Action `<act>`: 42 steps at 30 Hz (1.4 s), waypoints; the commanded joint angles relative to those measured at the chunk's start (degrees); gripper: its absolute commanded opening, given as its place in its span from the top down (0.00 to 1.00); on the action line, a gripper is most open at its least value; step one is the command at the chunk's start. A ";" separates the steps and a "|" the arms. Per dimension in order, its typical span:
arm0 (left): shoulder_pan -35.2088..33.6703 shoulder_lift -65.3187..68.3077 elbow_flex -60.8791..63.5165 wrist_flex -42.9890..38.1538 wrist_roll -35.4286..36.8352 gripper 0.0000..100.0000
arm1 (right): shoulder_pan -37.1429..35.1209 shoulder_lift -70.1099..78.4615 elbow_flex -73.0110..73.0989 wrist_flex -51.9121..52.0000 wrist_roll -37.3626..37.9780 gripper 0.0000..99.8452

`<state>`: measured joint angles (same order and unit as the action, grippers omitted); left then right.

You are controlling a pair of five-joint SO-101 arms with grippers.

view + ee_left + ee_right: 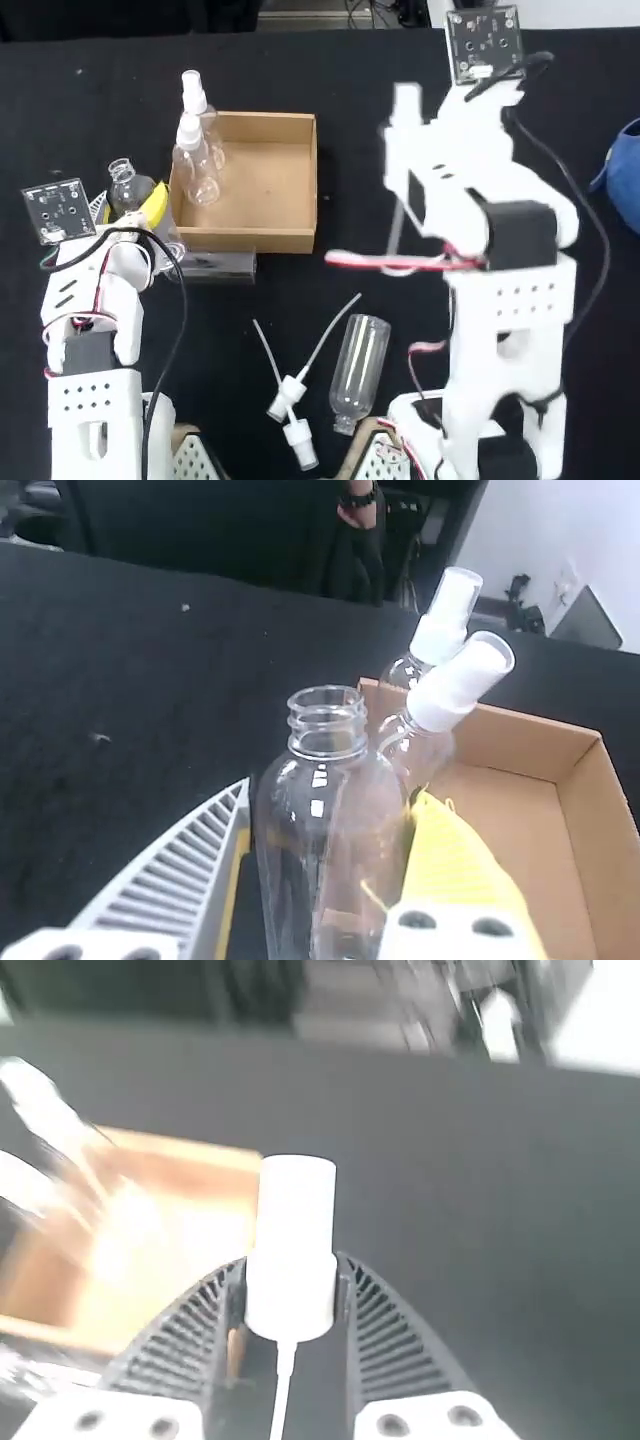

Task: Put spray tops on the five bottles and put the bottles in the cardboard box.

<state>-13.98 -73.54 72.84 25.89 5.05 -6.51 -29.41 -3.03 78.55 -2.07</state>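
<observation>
My left gripper [130, 205] is shut on an uncapped clear bottle [124, 183], upright just outside the cardboard box [262, 190]. In the left wrist view the bottle [325, 820] stands between a white finger [190, 865] and a yellow finger [450, 870]. Two bottles with spray tops [194, 160] [195, 98] stand in the box's corner nearest that bottle. My right gripper [405, 128] is shut on a white spray top [405, 103], raised to the right of the box with its tube hanging down. The right wrist view shows the top [292, 1245] between the fingers [385, 1320].
A capless clear bottle [358, 372] lies on the black table near the front, between the arms. Two loose spray tops [288, 392] [299, 436] with long tubes lie beside it. A blue object [624, 178] sits at the right edge.
</observation>
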 commanded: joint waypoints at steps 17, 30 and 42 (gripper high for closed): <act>9.89 -32.09 11.38 1.49 -0.26 0.97 | -22.15 -7.52 -4.79 -25.23 -7.47 0.99; 19.21 -31.21 17.10 -8.70 -0.09 0.97 | -28.66 -6.46 -0.40 -37.45 -7.30 0.99; 24.04 -31.21 24.48 -23.82 -7.30 0.97 | -28.75 -6.37 2.07 -43.16 3.43 0.99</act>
<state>8.79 -103.87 95.60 6.02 4.70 -34.11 -35.91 -2.42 38.90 -0.84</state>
